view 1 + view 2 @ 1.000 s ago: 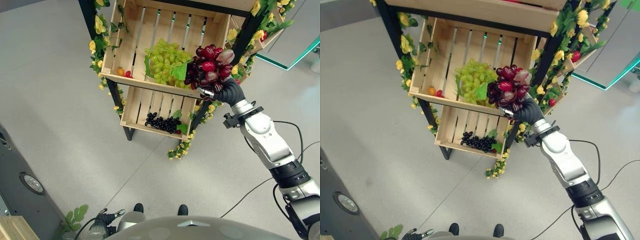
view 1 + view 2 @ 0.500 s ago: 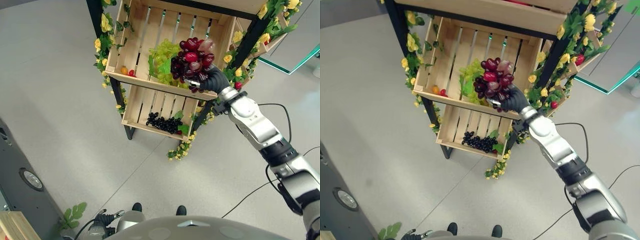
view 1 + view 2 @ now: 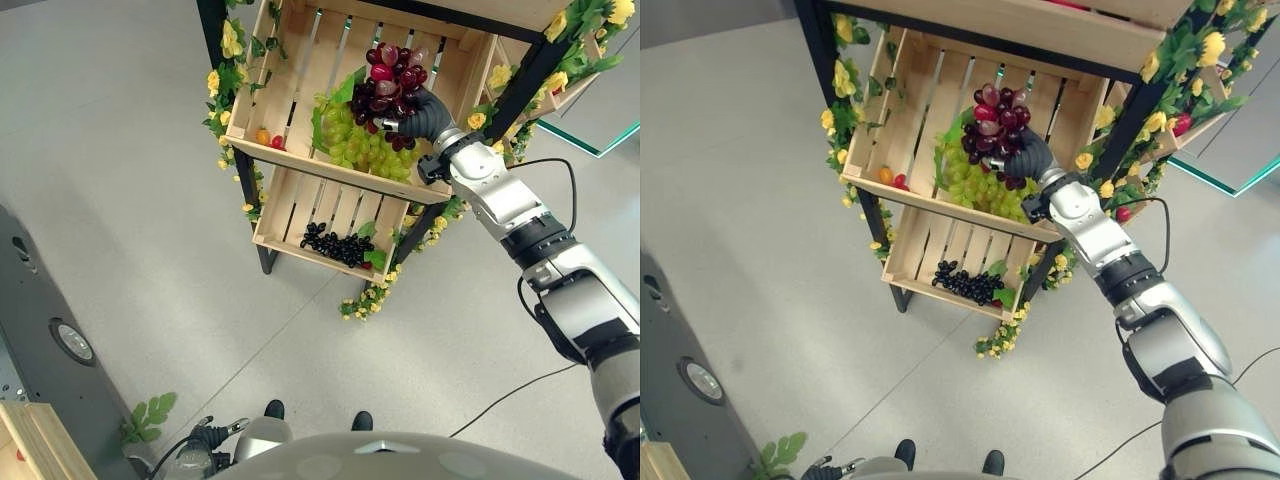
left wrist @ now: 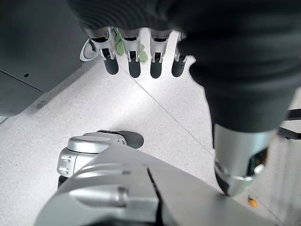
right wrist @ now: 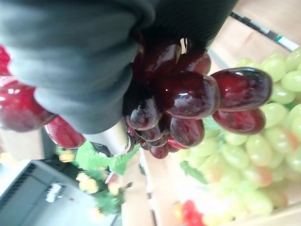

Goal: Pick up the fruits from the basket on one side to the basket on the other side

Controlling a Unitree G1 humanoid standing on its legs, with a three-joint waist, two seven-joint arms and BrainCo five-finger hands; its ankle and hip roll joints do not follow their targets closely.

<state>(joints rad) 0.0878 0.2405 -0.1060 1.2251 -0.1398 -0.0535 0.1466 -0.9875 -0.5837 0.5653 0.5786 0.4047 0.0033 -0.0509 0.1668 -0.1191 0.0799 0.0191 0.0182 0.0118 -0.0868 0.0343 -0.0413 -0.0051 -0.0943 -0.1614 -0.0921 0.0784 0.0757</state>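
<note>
1. The wooden shelf stand, trimmed with yellow flowers and leaves, holds slatted crates. The upper crate carries green grapes and a few small orange and red fruits; the lower crate holds a dark bunch of black grapes.

2. The right arm reaches up into the upper crate. A second ago it hung at the crate's right front corner; since then it has swung inward and deeper, so the load now sits over the green grapes, towards the back slats.

3. The right hand is curled tight round the red grapes; its wrist view shows dark red berries bulging out from under the ribbed cover, with green grapes close beneath.

4. I judge the carry nearly done: the bunch is over its crate and only needs lowering and letting go, though I cannot tell whether it already touches the green bunch.

5. The left hand hangs at my side, fingers relaxed and empty.
</note>
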